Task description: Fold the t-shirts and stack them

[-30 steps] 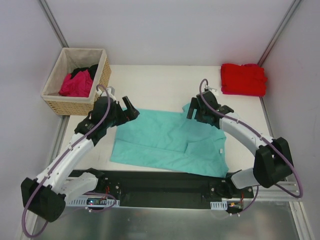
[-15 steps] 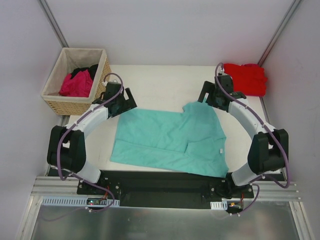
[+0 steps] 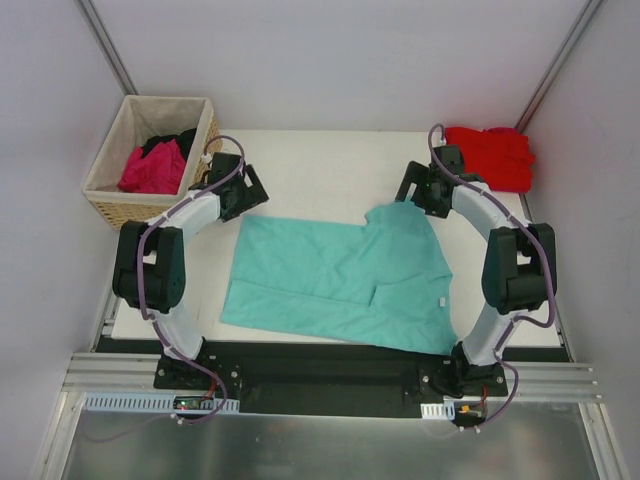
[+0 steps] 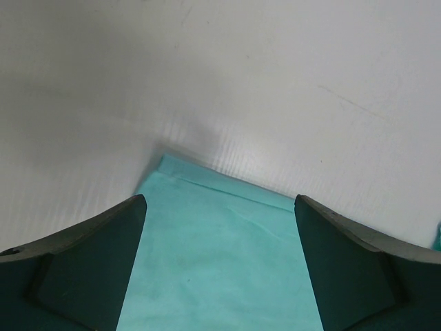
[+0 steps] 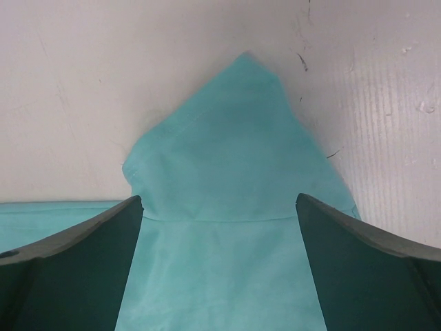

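- The teal shirt (image 3: 335, 280) lies spread flat in the middle of the table (image 3: 320, 160), between the two arms. Its near part is folded over on itself.
- A small white speck near the shirt's near right edge may be a neck label; it is too small to be sure.
- The left gripper (image 4: 219, 207) hangs over the shirt's far left corner, jaws spread wide and holding nothing.
- The right gripper (image 5: 219, 203) hangs over the pointed far right tip of the shirt, jaws equally wide and empty.
- The red shirt (image 3: 488, 158) sits folded at the table's far right corner, near the right gripper and apart from the teal shirt.
- The basket (image 3: 105, 195) stands at the far left corner. It holds the magenta shirt (image 3: 152, 170), with the black shirt (image 3: 180, 140) behind it.
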